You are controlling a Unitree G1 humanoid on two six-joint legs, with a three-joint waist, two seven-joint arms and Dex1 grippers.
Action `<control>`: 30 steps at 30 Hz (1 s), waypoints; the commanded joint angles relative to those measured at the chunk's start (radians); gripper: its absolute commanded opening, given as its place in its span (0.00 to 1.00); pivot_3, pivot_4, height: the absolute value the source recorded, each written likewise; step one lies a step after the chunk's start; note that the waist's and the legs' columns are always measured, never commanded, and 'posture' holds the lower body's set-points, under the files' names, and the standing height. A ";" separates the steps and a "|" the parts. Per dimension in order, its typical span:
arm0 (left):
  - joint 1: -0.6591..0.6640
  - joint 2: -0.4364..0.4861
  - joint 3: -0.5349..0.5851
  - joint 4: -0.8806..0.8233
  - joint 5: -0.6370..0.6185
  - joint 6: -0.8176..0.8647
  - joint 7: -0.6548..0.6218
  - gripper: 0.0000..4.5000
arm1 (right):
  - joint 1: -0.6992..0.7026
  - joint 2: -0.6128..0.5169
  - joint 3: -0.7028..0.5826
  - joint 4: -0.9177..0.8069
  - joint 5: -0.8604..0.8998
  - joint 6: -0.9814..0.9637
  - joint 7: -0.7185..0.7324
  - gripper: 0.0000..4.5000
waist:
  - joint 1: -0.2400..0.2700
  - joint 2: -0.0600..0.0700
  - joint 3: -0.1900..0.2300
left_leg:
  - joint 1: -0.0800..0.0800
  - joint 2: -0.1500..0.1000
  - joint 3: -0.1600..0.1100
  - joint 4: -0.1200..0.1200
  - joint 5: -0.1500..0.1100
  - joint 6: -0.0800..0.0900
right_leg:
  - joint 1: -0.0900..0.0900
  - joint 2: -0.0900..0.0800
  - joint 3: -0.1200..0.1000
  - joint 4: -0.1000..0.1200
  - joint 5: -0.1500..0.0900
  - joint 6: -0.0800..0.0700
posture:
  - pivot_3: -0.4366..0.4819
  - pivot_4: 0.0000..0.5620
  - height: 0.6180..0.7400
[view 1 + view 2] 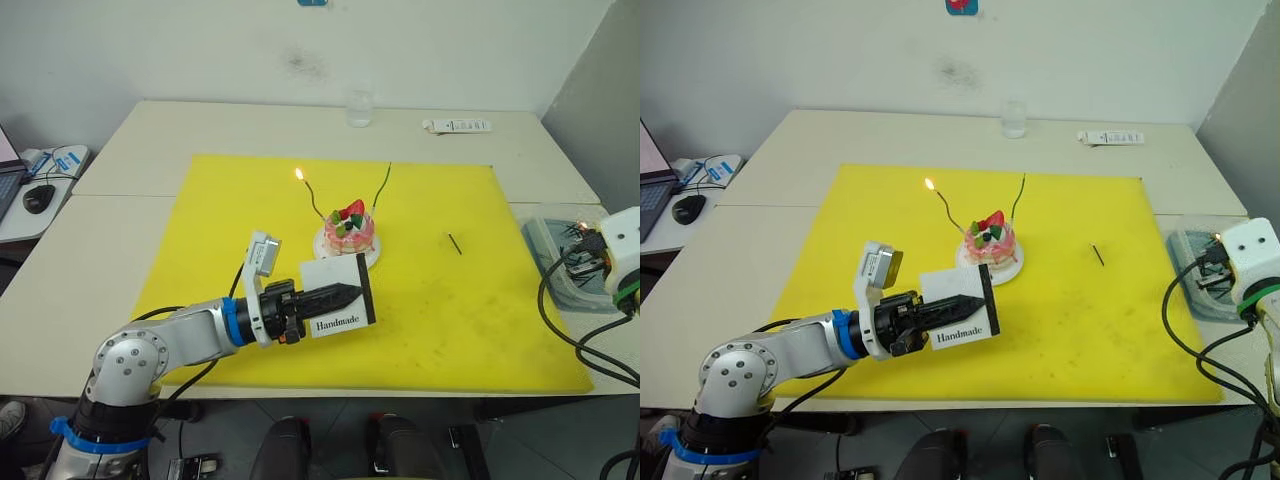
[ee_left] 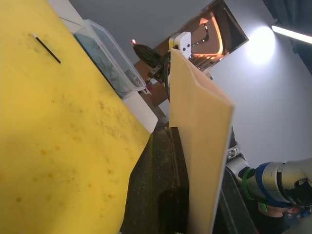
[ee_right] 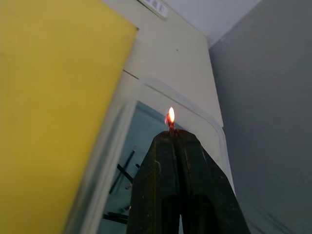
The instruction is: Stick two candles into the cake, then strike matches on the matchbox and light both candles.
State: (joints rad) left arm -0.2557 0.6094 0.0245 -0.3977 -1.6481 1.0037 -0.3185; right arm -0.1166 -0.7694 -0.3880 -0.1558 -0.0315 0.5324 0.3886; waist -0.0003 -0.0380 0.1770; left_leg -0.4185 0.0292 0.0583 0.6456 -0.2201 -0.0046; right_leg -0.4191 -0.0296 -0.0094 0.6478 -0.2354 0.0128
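Note:
The cake [image 1: 347, 231] sits on its white plate [image 1: 325, 250] in the middle of the yellow mat. Two candles stand in it: the left candle [image 1: 312, 200] burns at its tip, the right candle [image 1: 382, 185] carries no flame. My left gripper [image 1: 352, 293] is shut on the matchbox [image 1: 340, 296], held upright in front of the cake; the box's edge [image 2: 200, 136] is also in the left wrist view. My right gripper [image 3: 171, 134] is shut on a burning match stub [image 3: 170, 117] over a clear container [image 1: 556, 250] at the right. One loose match [image 1: 455, 243] lies on the mat.
The yellow mat [image 1: 200, 250] covers most of the table. A glass [image 1: 359, 108] and a white remote [image 1: 457, 125] stand at the back edge. The clear container [image 3: 146, 126] holds dark sticks. A mouse [image 1: 38, 197] lies on a side desk at the far left.

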 commanded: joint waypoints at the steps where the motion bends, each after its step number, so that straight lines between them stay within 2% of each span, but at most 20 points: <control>1: -0.011 -0.002 0.005 -0.022 -0.024 0.002 -0.011 0.00 | -0.046 -0.020 -0.011 0.067 -0.017 -0.042 -0.030 0.01 | -0.001 0.000 0.000 | 0.000 0.000 0.001 0.000 0.000 0.000 | 0.000 0.000 0.000 0.000 0.000 0.000 | 0.48 0.27 1.00; 5: -0.006 -0.001 0.008 -0.035 -0.034 -0.001 -0.003 0.00 | -0.083 -0.024 0.001 0.151 -0.013 -0.023 -0.037 0.01 | -0.001 0.001 0.000 | 0.000 0.000 0.000 0.000 0.000 0.000 | 0.000 0.001 0.000 0.000 0.000 0.000 | 0.48 0.27 1.00; 7: -0.003 -0.001 0.010 -0.043 -0.041 -0.004 0.003 0.00 | -0.102 -0.024 0.001 0.192 -0.010 -0.035 -0.042 0.10 | -0.001 0.001 0.000 | 0.000 0.000 0.000 0.000 0.000 0.000 | 0.000 0.001 0.000 0.000 0.000 0.000 | 0.48 0.27 1.00; 9: 0.002 0.000 0.011 -0.048 -0.044 -0.006 0.007 0.00 | -0.108 -0.024 0.001 0.216 -0.003 -0.047 -0.035 0.22 | -0.001 0.001 0.000 | 0.000 0.000 0.000 0.000 0.000 0.000 | 0.000 0.001 0.000 0.000 0.000 0.000 | 0.48 0.27 1.00; 18: 0.025 0.001 0.009 -0.071 -0.052 -0.016 0.021 0.00 | -0.112 -0.024 -0.020 0.217 0.001 -0.068 -0.050 0.94 | -0.001 0.001 -0.001 | 0.001 0.000 0.000 0.000 0.000 0.000 | 0.000 0.001 0.001 0.001 0.000 0.001 | 0.48 0.27 1.00; 19: 0.025 0.001 0.008 -0.072 -0.052 -0.017 0.022 0.00 | -0.118 -0.019 -0.027 0.209 0.004 -0.073 -0.059 0.99 | -0.001 0.001 -0.001 | 0.001 0.000 0.000 0.000 0.000 0.000 | 0.000 0.001 0.001 0.001 0.000 0.001 | 0.48 0.27 1.00; 23: 0.032 0.005 0.010 -0.073 -0.047 -0.014 0.013 0.00 | -0.148 0.024 -0.035 0.155 0.058 -0.118 -0.065 0.99 | -0.002 0.002 -0.001 | 0.001 0.000 0.000 0.000 0.000 0.000 | 0.000 0.001 0.001 0.001 0.001 0.001 | 0.48 0.27 1.00; 26: 0.038 0.014 0.014 -0.073 -0.044 -0.011 0.006 0.00 | -0.170 0.108 0.012 0.070 0.187 -0.107 0.034 0.99 | -0.006 0.002 -0.001 | 0.002 0.002 0.000 0.000 0.000 0.000 | 0.000 0.004 0.001 0.002 0.001 0.001 | 0.48 0.27 1.00; 30: 0.036 0.025 0.020 -0.078 -0.059 -0.011 0.014 0.00 | -0.168 0.200 0.070 0.018 0.291 -0.044 0.098 0.99 | -0.003 0.002 -0.001 | 0.002 0.004 -0.002 0.000 0.000 0.000 | 0.001 0.006 0.000 0.002 0.001 0.001 | 0.48 0.27 1.00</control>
State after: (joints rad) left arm -0.2150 0.6278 0.0274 -0.4355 -1.6773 0.9980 -0.2963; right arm -0.2768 -0.5680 -0.3152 -0.0983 0.2185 0.4762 0.4664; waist -0.0033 -0.0360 0.1759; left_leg -0.4170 0.0332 0.0560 0.6455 -0.2201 -0.0045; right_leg -0.4188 -0.0239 -0.0092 0.6499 -0.2348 0.0134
